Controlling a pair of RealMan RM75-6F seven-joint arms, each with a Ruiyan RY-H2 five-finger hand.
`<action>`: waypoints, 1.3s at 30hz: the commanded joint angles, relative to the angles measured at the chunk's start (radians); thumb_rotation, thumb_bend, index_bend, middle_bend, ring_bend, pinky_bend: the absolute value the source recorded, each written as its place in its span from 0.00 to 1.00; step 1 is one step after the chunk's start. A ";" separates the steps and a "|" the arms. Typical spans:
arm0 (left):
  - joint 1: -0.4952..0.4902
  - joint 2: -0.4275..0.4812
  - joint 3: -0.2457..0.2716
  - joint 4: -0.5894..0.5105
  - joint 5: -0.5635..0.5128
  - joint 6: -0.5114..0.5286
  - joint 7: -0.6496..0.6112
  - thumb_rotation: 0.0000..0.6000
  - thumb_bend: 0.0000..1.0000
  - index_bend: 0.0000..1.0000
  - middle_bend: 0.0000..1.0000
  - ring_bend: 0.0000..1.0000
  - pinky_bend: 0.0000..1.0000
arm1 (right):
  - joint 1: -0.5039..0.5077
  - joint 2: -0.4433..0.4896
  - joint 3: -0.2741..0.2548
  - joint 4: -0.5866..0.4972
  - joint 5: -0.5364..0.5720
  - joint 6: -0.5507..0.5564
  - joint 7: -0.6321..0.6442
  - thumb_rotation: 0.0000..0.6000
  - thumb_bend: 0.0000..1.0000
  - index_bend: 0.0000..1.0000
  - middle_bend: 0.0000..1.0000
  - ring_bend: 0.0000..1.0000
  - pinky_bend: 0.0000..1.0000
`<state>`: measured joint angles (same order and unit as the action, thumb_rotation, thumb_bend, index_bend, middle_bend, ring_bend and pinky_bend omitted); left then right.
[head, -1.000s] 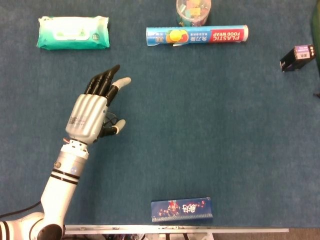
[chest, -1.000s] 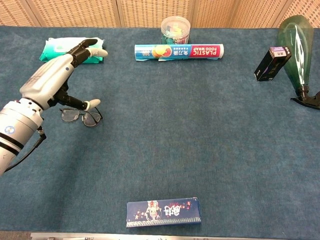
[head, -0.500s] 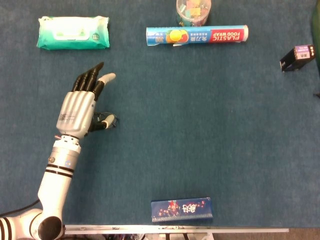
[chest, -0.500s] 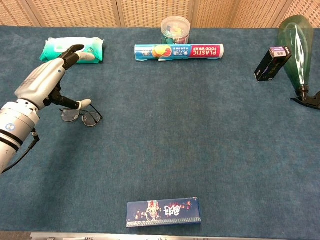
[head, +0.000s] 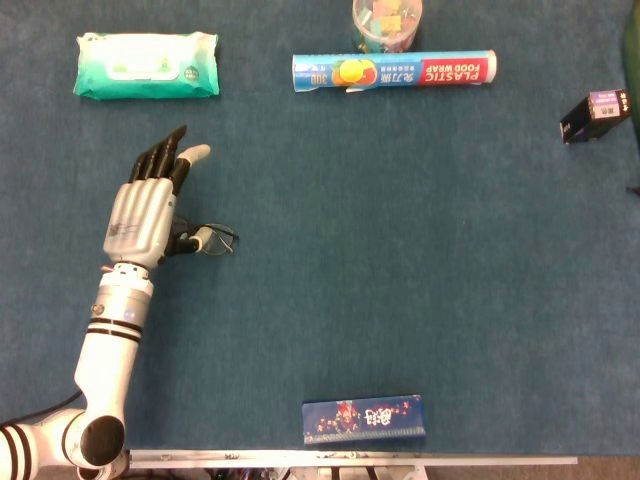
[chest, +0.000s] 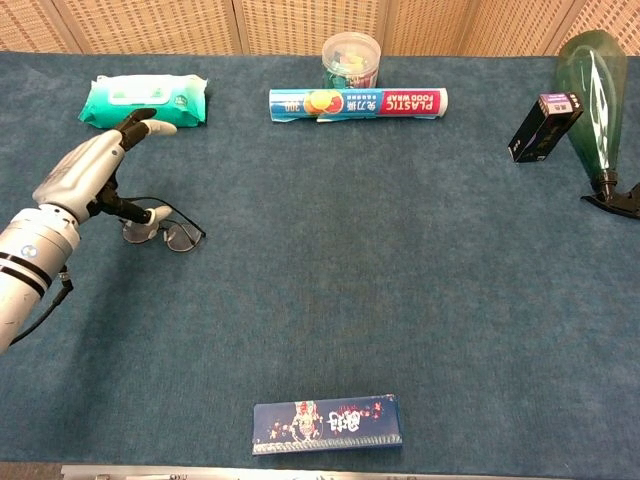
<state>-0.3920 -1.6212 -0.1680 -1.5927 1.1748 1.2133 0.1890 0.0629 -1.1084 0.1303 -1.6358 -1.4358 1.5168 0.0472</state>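
The left hand hovers over the glasses on the blue cloth, fingers extended and empty (thumb near the frame), so it should lower squarely before pinching.

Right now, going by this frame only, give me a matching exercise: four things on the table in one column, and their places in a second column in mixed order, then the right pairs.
Things:
1. wet wipes pack
2. glasses
3. plastic wrap roll
4. blue box

Places:
A. near edge of the table, around the middle
B. far left corner
C. under the left hand, by its thumb
D. far side, just in front of the clear tub

Pairs: 1-B, 2-C, 3-D, 4-A
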 joint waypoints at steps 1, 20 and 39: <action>0.004 0.006 0.011 -0.012 0.013 0.001 -0.009 1.00 0.20 0.15 0.00 0.00 0.06 | 0.001 0.000 0.000 0.000 0.000 -0.001 -0.001 1.00 0.04 0.15 0.21 0.21 0.45; 0.023 0.071 0.073 -0.182 0.145 0.053 0.022 1.00 0.20 0.15 0.00 0.00 0.06 | -0.001 -0.004 -0.001 0.003 -0.004 0.004 0.004 1.00 0.04 0.15 0.21 0.21 0.45; -0.014 -0.003 -0.034 -0.024 -0.069 0.004 0.042 1.00 0.20 0.15 0.00 0.00 0.06 | 0.000 0.000 0.000 0.003 -0.002 0.000 0.006 1.00 0.04 0.15 0.21 0.21 0.45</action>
<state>-0.4015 -1.6181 -0.1939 -1.6336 1.1231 1.2290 0.2333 0.0627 -1.1084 0.1299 -1.6331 -1.4378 1.5171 0.0531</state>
